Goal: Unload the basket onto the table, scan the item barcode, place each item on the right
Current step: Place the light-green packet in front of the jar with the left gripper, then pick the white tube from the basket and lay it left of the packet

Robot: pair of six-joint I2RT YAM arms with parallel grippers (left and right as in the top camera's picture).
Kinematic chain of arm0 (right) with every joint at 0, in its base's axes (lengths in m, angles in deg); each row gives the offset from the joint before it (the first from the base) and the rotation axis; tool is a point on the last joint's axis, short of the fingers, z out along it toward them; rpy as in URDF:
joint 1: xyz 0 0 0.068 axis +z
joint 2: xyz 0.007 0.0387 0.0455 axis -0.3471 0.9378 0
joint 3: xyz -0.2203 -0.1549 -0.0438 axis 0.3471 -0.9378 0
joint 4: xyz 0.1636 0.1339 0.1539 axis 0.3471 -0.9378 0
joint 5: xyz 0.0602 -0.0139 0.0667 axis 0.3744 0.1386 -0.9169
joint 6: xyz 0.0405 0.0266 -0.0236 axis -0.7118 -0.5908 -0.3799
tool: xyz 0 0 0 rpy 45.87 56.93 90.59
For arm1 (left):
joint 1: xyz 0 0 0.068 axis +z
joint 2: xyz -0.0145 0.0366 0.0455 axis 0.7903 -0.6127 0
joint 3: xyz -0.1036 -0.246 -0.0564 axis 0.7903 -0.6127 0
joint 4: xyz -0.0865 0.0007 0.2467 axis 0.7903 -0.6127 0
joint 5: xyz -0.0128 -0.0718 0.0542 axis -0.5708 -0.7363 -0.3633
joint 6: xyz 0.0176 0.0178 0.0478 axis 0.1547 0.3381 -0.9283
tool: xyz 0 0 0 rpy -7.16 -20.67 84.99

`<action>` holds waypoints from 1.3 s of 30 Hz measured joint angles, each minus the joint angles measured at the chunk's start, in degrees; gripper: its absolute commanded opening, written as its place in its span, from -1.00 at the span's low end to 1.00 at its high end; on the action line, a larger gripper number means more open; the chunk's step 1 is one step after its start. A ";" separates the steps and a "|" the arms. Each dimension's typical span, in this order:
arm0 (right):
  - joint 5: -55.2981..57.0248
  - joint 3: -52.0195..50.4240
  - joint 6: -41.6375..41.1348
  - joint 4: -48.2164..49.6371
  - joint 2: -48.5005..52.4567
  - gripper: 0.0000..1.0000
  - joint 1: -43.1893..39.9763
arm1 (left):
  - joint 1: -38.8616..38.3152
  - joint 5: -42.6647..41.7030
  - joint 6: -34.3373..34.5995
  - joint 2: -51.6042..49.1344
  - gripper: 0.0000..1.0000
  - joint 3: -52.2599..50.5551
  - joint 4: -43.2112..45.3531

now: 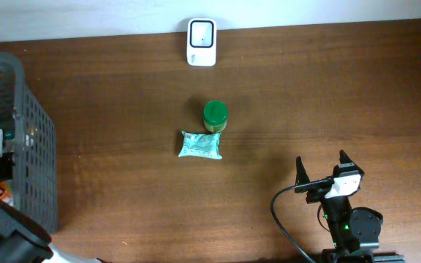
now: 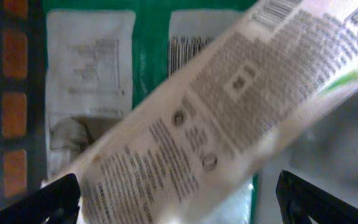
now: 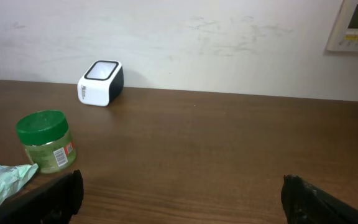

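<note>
Left hand [image 2: 179, 199]: fingers spread wide, one tip at each lower corner of the wrist view, clamping nothing. A white printed packet [image 2: 229, 106], blurred, lies tilted between them, barcode at its upper end. It rests over other packets inside the grey basket [image 1: 28, 139] at the left edge of the surface [image 1: 123, 88].

Right hand [image 1: 321, 166]: wide, empty, near the front right corner.

Scanner [image 1: 201, 42]: far edge, centre.

Green-lidded jar [image 1: 215, 115] and green pouch [image 1: 200, 145]: just beside each other, mid-surface.

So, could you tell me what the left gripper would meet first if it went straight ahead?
The white pack lying slantwise across its view, seemingly very close. The green-and-white packets lie behind it. Blur makes the depth uncertain.
</note>
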 measured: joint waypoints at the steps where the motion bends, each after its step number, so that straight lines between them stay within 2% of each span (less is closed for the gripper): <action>1: 0.00 0.00 -0.02 0.00 0.00 0.97 0.00 | -0.59 -0.02 -1.55 -0.59 0.82 0.00 1.36; 7: 0.00 0.00 -0.04 0.00 0.00 0.97 0.00 | -2.93 -0.85 -5.92 -2.19 -0.28 -0.04 4.55; 9: 0.00 0.00 -0.04 -0.02 0.00 0.97 0.00 | -2.93 -1.11 -6.19 -2.19 -0.59 0.00 4.79; 11: 0.00 0.00 -0.04 0.00 0.00 0.97 0.00 | -2.93 -1.53 -6.38 -2.19 -0.78 0.11 5.03; 12: 0.00 0.00 -0.04 -0.02 0.00 0.97 0.00 | -2.93 -1.55 -6.56 -2.19 -1.00 0.35 5.29; 20: 0.00 0.00 -0.02 -0.02 0.00 0.97 0.00 | -2.93 -1.55 -1.81 0.52 -1.00 -0.17 4.15; 26: 0.00 0.00 -0.07 0.00 0.00 0.97 0.00 | -2.93 -2.80 2.19 22.36 -1.00 -0.76 4.85; 28: 0.00 0.00 -0.07 -0.02 0.00 0.97 0.00 | -2.93 -3.10 8.55 28.22 -1.00 -0.87 8.15; 31: 0.00 0.00 -0.02 -0.02 0.00 0.97 0.00 | -3.50 -4.17 23.87 35.45 -1.00 -0.92 11.85; 34: 0.00 0.00 -0.04 0.00 0.00 0.97 0.00 | -9.92 -11.47 28.72 41.46 -1.00 -0.92 11.91; 37: -0.02 0.00 -0.02 -0.02 0.00 0.97 0.00 | -24.35 -17.07 30.53 44.26 -1.00 -0.92 8.87; 39: 0.02 0.00 -0.07 -0.02 0.00 0.97 0.00 | -33.16 -17.53 31.04 43.80 -1.00 -0.81 3.82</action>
